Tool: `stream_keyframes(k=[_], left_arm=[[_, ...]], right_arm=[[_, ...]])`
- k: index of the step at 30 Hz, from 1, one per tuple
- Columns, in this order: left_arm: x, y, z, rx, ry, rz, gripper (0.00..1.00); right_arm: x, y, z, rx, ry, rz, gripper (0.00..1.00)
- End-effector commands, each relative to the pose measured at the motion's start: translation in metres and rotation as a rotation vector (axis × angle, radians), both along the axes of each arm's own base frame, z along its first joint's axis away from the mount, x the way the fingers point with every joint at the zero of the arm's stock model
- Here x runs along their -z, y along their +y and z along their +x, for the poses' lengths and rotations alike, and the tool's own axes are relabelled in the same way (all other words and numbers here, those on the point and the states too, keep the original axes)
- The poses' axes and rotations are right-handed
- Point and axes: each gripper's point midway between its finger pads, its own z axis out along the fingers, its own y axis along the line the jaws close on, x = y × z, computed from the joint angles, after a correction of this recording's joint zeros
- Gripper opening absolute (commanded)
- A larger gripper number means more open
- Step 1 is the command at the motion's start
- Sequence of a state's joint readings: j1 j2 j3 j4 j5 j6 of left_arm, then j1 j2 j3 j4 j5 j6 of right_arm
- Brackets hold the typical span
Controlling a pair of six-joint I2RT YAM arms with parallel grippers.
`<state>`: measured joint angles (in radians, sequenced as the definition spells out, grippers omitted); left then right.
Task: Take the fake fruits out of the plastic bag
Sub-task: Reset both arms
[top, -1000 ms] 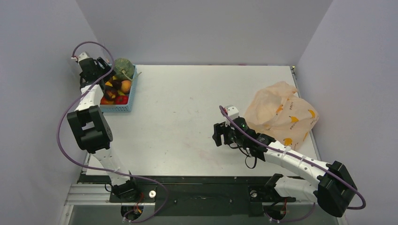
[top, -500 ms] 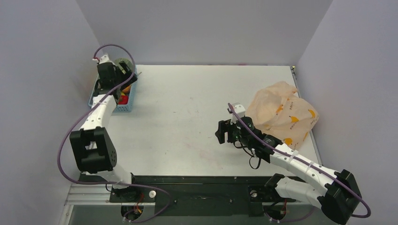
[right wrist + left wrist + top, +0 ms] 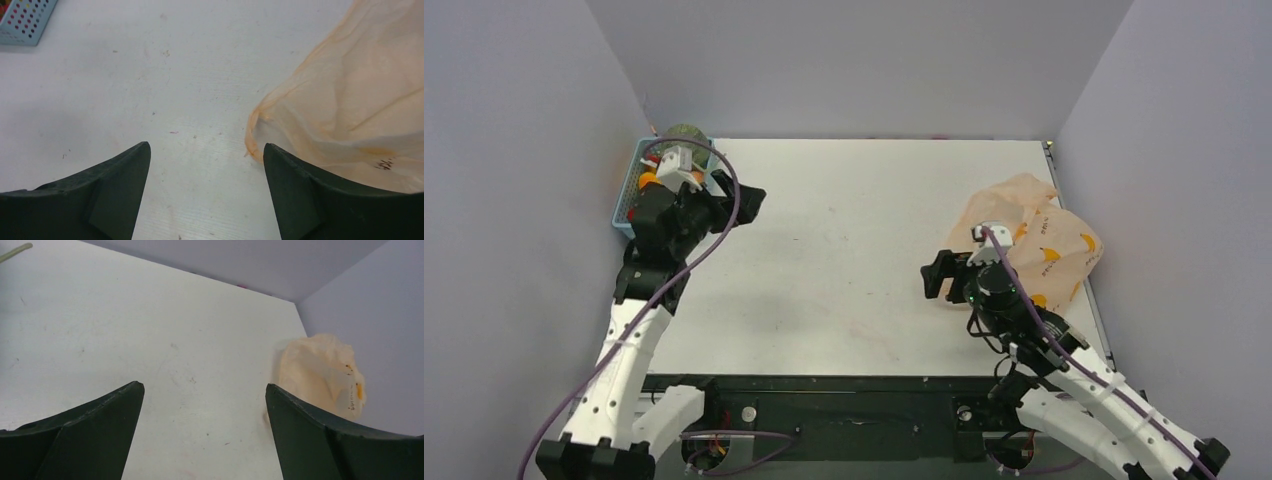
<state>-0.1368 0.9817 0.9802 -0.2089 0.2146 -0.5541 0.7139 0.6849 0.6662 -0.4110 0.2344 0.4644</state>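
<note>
L tool & R tool gaped, empty — fruits in basket, bag slack — prob. emptied.

White table, surface scuffed, faint pink stains near front. Peach plastic bag lies crumpled at right edge. Blue mesh basket at far left corner, well apart.

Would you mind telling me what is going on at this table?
The job is moving fake fruits out of a plastic bag. Fruits sit in the blue basket at the far left; the bag lies crumpled at the right. The left hand near the basket and the right hand beside the bag are both open and empty.
</note>
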Motion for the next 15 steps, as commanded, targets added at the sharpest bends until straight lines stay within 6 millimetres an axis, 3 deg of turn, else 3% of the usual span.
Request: stream_keyframes(k=[1, 4, 9, 15], left_arm=[[-0.044, -0.002, -0.044, 0.048, -0.099, -0.016, 0.93], [-0.075, 0.004, -0.072, 0.043, -0.189, -0.009, 0.97], [-0.105, 0.021, -0.102, -0.031, -0.269, 0.003, 0.97], [-0.138, 0.034, -0.134, -0.076, -0.361, 0.013, 0.97]], right_arm=[[-0.049, -0.048, -0.008, 0.184, -0.097, 0.019, 0.80], [-0.068, -0.079, -0.016, 0.290, -0.144, 0.008, 0.82], [-0.106, -0.130, -0.037, 0.462, -0.221, 0.003, 0.85], [-0.145, -0.170, -0.064, 0.557, -0.315, 0.064, 0.86]])
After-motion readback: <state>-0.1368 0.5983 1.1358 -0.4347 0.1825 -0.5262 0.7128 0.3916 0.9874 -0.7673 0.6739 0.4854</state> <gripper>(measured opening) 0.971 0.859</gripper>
